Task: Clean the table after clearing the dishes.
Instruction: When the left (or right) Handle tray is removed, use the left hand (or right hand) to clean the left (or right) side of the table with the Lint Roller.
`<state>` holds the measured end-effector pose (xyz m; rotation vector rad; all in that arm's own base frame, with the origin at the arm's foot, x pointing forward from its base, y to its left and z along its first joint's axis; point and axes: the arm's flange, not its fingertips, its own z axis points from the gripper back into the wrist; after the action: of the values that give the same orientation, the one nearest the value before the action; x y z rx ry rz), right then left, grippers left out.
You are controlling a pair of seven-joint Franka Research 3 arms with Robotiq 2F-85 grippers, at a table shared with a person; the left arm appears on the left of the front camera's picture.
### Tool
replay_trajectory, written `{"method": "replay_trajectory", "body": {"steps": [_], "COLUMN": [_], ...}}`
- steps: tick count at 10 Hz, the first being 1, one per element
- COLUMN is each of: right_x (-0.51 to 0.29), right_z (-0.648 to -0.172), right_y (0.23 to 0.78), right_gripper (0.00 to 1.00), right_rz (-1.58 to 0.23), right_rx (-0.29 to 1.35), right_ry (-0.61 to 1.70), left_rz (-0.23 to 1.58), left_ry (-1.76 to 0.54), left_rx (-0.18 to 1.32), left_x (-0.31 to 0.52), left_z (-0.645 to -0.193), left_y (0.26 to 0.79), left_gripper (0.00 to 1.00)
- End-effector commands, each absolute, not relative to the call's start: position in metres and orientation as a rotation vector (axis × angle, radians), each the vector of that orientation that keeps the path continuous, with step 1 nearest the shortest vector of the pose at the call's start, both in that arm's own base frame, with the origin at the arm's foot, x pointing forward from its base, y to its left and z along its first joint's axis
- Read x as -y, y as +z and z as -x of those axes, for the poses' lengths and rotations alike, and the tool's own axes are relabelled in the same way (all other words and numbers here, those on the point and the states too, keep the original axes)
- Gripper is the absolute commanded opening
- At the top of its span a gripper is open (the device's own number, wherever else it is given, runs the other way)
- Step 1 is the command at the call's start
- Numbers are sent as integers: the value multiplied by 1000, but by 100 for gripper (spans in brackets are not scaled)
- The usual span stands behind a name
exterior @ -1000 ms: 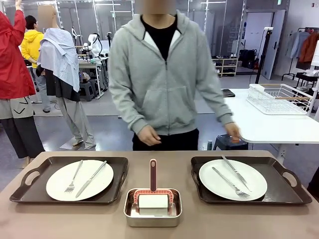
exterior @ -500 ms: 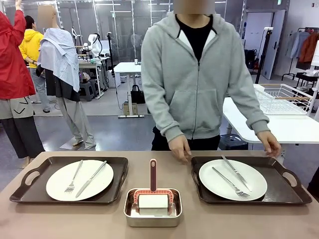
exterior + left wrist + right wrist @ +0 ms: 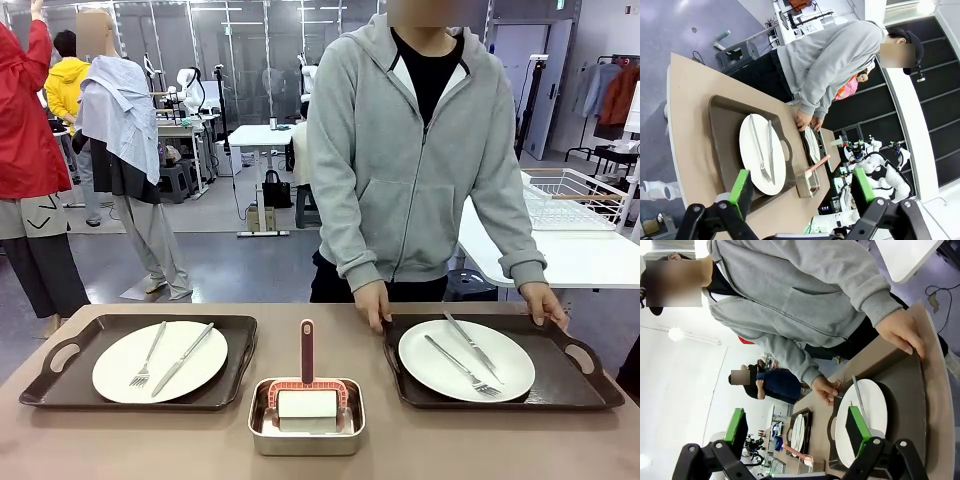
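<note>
front view, lower half: the surface (image 3: 450, 445) carries two trays, each with a plate, fork and knife. a person's hand (image 3: 372, 303) and a second hand (image 3: 545, 300) rest on the far rim of the right tray (image 3: 548, 378); the left tray (image 3: 240, 350) lies untouched at lower left. the left gripper (image 3: 802, 190) and right gripper (image 3: 796, 427) hang open and empty, well apart from the dishes. risks: a tilted lift may slide the loose cutlery (image 3: 462, 368) off the plate (image 3: 430, 375); an early reach for the roller (image 3: 307, 403) in the steel pan (image 3: 306, 440), bottom centre, may meet the person's arms.
</note>
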<state>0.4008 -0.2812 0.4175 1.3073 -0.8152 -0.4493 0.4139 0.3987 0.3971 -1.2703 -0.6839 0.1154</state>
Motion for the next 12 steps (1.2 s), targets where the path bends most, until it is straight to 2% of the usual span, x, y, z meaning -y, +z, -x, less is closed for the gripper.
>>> {"method": "replay_trajectory", "body": {"steps": [1, 9, 12], "right_x": [281, 281, 221], "right_z": [-398, -401, -444], "right_y": [421, 418, 481], "right_gripper": [100, 100, 100], "right_rz": [-1315, -1307, -1168], "right_rx": [818, 815, 770], "right_ry": [-444, -449, -173], "left_rz": [1260, 1260, 1260], "left_ry": [115, 115, 115], "left_rx": [681, 681, 681], "left_x": [-400, -400, -400], "left_z": [-412, -412, -412], "left_y": [398, 398, 398], "left_gripper": [100, 100, 100]}}
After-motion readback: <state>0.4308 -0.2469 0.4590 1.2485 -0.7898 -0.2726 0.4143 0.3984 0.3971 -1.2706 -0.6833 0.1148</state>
